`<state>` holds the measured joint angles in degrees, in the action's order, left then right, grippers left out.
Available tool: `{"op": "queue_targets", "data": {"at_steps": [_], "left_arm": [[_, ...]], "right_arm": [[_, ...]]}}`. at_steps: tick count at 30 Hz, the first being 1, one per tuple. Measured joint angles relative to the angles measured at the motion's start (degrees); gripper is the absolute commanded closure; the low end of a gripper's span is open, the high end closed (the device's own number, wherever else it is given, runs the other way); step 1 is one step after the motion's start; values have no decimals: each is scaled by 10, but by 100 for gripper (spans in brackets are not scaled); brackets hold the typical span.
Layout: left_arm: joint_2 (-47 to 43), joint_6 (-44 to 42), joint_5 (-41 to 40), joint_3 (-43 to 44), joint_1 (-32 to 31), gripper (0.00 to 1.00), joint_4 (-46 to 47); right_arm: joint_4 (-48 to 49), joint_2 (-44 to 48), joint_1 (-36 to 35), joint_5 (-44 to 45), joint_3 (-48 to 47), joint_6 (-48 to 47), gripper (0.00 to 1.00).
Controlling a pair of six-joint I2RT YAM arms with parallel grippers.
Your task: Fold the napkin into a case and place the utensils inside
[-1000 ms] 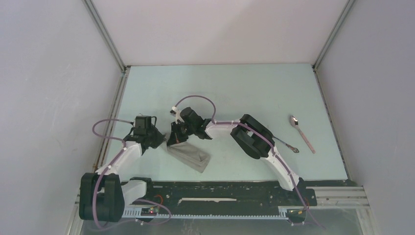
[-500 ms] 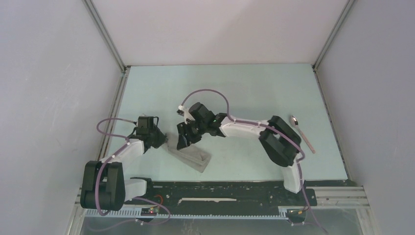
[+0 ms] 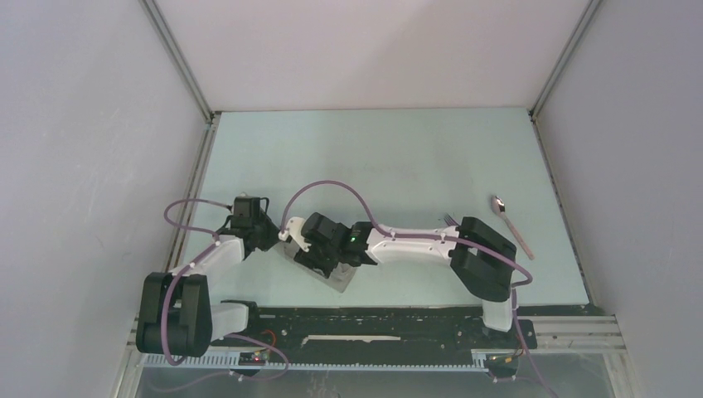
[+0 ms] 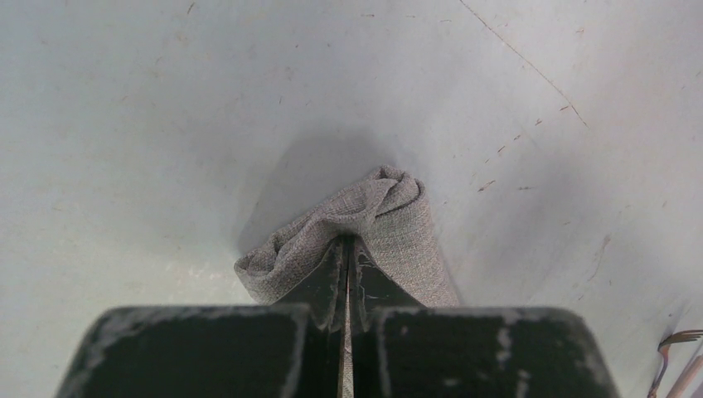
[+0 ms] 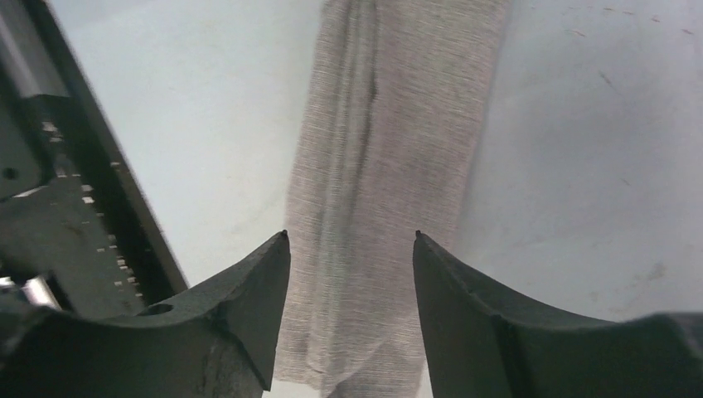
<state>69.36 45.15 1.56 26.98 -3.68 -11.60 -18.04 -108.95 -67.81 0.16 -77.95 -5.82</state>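
Note:
The grey-beige napkin [image 3: 341,280] lies folded into a narrow strip, the case, near the front left of the table. My left gripper [image 3: 265,238] is shut on its bunched left end [image 4: 390,215], the cloth pinched between the jaws [image 4: 346,242]. Low over the middle of the strip hangs my right gripper [image 3: 319,261], open, its fingers standing either side of the cloth [image 5: 398,124] with nothing held [image 5: 351,236]. The pink-handled spoon [image 3: 511,225] lies at the right. Only the fork's tines [image 3: 448,219] show behind the right arm; its tines also show in the left wrist view [image 4: 670,358].
The black base rail [image 3: 373,325] runs along the near edge, close to the napkin's lower end, and shows at the left of the right wrist view [image 5: 75,207]. White enclosure walls and metal frame posts [image 3: 178,66] bound the light-blue table [image 3: 373,157].
My right gripper has opened and moved from the strip's far left end down over its middle, its elbow swinging right. The left gripper stays shut on the cloth's end.

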Motion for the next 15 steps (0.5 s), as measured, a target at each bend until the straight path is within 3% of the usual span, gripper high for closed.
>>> {"op": "queue_targets", "data": {"at_steps": [5,15], "left_arm": [[0,-2,0,0,0,100,0],[0,-2,1,0,0,100,0]], "right_arm": [[-2,-9,4,33,0,-20,45],[-2,-33,-5,45,0,-24,40]]}}
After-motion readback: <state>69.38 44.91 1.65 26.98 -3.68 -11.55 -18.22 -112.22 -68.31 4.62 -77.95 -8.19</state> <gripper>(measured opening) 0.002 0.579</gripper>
